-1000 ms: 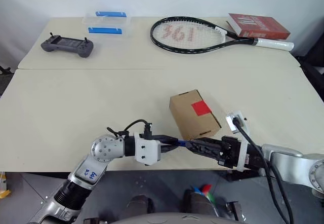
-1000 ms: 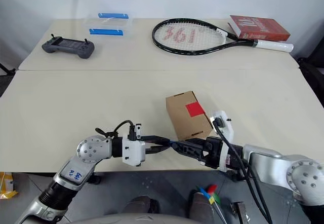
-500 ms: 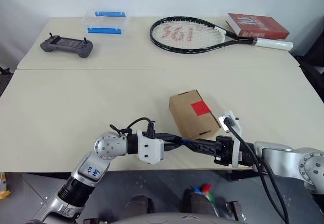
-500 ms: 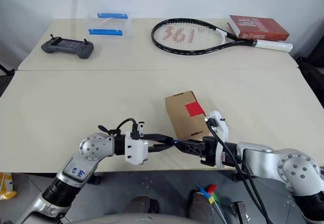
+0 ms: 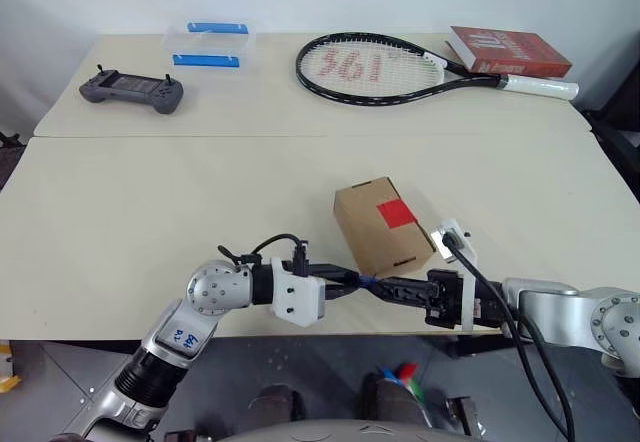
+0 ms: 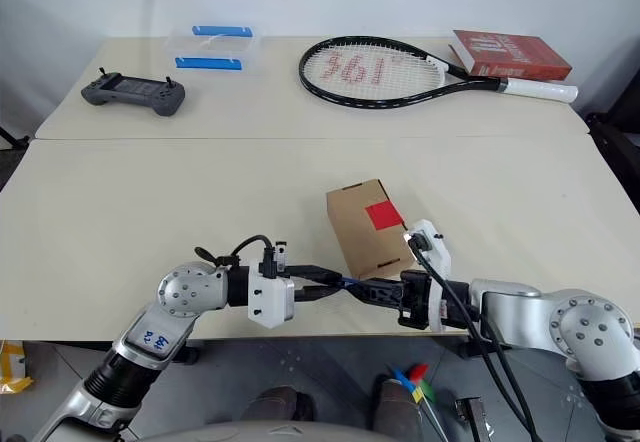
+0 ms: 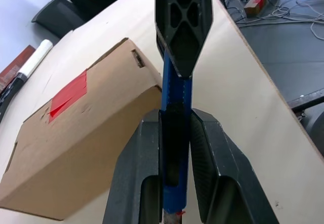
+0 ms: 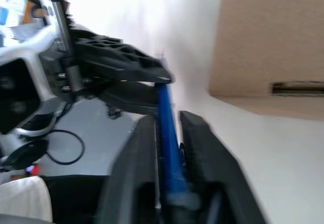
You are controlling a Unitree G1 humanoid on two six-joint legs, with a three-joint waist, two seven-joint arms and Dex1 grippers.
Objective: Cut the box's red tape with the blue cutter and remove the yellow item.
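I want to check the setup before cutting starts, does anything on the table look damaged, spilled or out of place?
Nothing stands out. The box sits intact, red tape uncut. Both the left gripper and right gripper clamp the blue cutter at the table's near edge.

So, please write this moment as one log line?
left hand: holds cutter | right hand: closed on cutter | box: taped, on table

— What do the two arms look like?

— Silver-grey metal tubes with round joint housings. The left arm [image 5: 212, 292] carries a white sticker with blue handwriting, then a black ribbed sleeve lower down.

— And at the wrists?

— White blocky housings, looped black cables, black lattice-patterned fingers on the left gripper [image 5: 352, 281] and the right gripper [image 5: 385, 286].
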